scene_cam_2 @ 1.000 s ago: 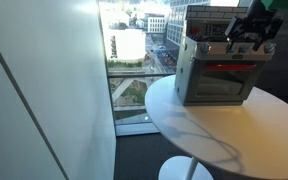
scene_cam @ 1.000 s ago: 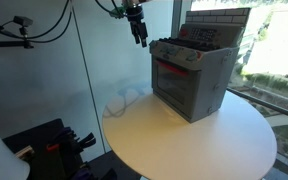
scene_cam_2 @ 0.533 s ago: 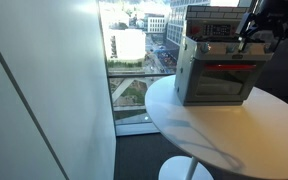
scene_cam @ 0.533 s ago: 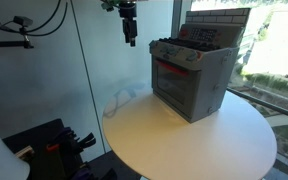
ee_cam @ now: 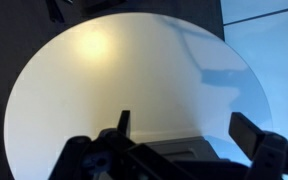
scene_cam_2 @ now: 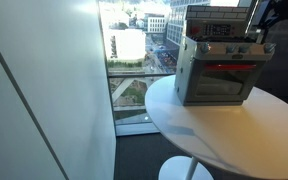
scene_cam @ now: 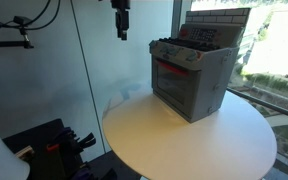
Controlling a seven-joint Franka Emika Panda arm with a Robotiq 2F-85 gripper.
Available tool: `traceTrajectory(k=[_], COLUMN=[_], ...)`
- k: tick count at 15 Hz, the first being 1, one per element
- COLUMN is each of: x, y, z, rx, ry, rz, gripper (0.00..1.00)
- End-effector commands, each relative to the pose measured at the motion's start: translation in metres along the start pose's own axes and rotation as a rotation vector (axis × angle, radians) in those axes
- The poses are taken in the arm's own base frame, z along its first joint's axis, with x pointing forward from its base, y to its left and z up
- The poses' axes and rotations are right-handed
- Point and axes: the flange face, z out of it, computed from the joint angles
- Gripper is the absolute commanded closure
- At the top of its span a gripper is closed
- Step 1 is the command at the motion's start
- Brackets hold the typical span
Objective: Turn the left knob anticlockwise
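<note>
A grey toy oven point(scene_cam: 192, 82) with a red handle stands at the far side of the round white table point(scene_cam: 174, 140); it also shows in an exterior view point(scene_cam_2: 216, 75). A row of small knobs point(scene_cam_2: 227, 48) runs along its front top edge; single knobs can be told apart. My gripper point(scene_cam: 120, 26) hangs high in the air, well apart from the oven, and shows at the frame edge in an exterior view point(scene_cam_2: 274, 14). In the wrist view my gripper point(ee_cam: 186, 125) is open and empty above the table top point(ee_cam: 114, 70). The oven is at the bottom edge of the wrist view.
A glass wall and window stand close behind the table point(scene_cam_2: 199, 125). Dark equipment with cables point(scene_cam: 54, 140) sits on the floor beside the table. A camera on a stand point(scene_cam: 19, 25) is at the upper edge.
My gripper has moved up and away from the oven's front top edge, with its fingers still open. The oven has not moved.
</note>
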Motion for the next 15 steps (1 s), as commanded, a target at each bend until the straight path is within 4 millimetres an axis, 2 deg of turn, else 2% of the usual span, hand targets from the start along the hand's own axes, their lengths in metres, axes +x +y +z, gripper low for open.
traceTrajectory(k=[1, 6, 15], x=[-0.023, -0.045, -0.076], y=[0.017, 0.042, 0.102], z=[-0.016, -0.028, -0.045], rx=[0.009, 0.018, 0.034], ry=[-0.005, 0.022, 0.062], rz=[0.044, 0.090, 0.150], gripper=[0.00, 0.00, 0.00])
